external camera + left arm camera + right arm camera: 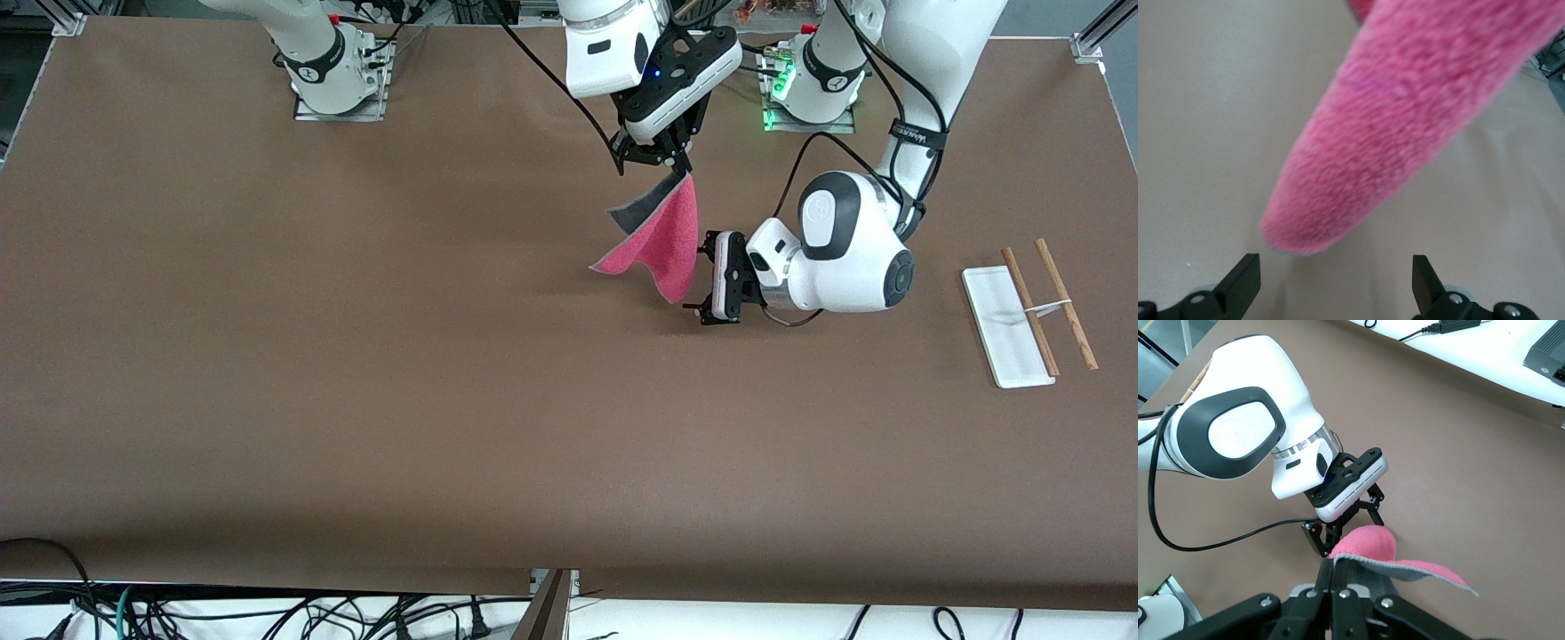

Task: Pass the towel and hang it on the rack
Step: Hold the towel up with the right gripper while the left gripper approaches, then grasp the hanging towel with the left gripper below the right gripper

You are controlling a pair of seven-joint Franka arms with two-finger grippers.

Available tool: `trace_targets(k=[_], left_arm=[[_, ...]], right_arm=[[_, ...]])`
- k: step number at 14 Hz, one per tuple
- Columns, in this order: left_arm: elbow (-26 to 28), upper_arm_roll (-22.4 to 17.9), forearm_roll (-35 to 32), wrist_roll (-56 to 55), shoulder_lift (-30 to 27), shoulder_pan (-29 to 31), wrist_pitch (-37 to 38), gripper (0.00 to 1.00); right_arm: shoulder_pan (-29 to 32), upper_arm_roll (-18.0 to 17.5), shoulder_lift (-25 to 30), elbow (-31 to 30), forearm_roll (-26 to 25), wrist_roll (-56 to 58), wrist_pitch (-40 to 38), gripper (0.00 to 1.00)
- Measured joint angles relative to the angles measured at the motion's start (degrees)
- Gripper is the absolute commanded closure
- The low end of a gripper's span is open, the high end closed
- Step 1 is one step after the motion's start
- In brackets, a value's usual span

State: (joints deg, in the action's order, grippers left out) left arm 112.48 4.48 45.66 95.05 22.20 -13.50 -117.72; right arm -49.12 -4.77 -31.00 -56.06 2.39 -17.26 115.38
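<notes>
The pink-red towel hangs in the air from one corner, and its grey reverse shows near the top. My right gripper is shut on that top corner. In the right wrist view the right gripper pinches the grey edge of the towel. My left gripper slants down beside the towel's lower part, open, pointing at it. In the left wrist view the towel's hanging end is just ahead of the left gripper, with nothing between its fingers. The rack stands on the left arm's side of the table.
The rack's white base has two brown rods leaning over it, joined by a short white crosspiece. Brown table surface spreads on all sides. Cables hang below the table's front edge.
</notes>
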Motion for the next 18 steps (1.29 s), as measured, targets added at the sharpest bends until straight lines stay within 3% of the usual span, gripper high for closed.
trace_targets(k=[6, 7, 8, 9, 10, 11, 12, 14, 15, 18], left_arm=[[-0.14, 0.00, 0.00, 0.16, -0.18, 0.09, 0.18, 0.00], [-0.17, 0.00, 0.00, 0.19, -0.20, 0.09, 0.18, 0.18], [-0.20, 0.00, 0.00, 0.23, -0.23, 0.09, 0.18, 0.51], [-0.25, 0.00, 0.00, 0.23, -0.28, 0.09, 0.18, 0.75], [-0.27, 0.00, 0.02, 0.24, -0.35, 0.09, 0.18, 0.84], [-0.27, 0.00, 0.04, 0.24, -0.41, 0.09, 0.18, 0.86], [-0.27, 0.00, 0.05, 0.25, -0.50, 0.09, 0.18, 0.81], [-0.34, 0.00, 0.10, 0.25, -0.78, 0.09, 0.19, 0.35], [-0.37, 0.00, 0.42, 0.25, -0.93, 0.09, 0.18, 0.23], [-0.37, 0.01, 1.38, 0.34, -1.12, 0.09, 0.18, 0.24]], right_arm=[[-0.01, 0.00, 0.00, -0.02, 0.00, 0.01, 0.14, 1.00], [-0.01, 0.00, 0.00, -0.02, 0.00, 0.01, 0.16, 1.00], [-0.01, 0.00, 0.00, -0.02, 0.00, 0.01, 0.17, 1.00], [-0.01, 0.00, 0.00, -0.02, 0.00, 0.01, 0.19, 1.00], [-0.01, 0.00, 0.00, -0.02, 0.00, 0.01, 0.20, 1.00], [-0.01, 0.00, 0.00, -0.02, 0.00, 0.01, 0.20, 1.00], [-0.01, 0.00, 0.00, -0.02, 0.00, 0.01, 0.21, 1.00], [-0.01, 0.00, 0.00, -0.03, 0.00, 0.01, 0.21, 1.00], [-0.01, 0.00, 0.00, -0.03, 0.00, 0.01, 0.22, 1.00], [-0.01, 0.00, 0.00, -0.03, 0.00, 0.01, 0.23, 1.00]])
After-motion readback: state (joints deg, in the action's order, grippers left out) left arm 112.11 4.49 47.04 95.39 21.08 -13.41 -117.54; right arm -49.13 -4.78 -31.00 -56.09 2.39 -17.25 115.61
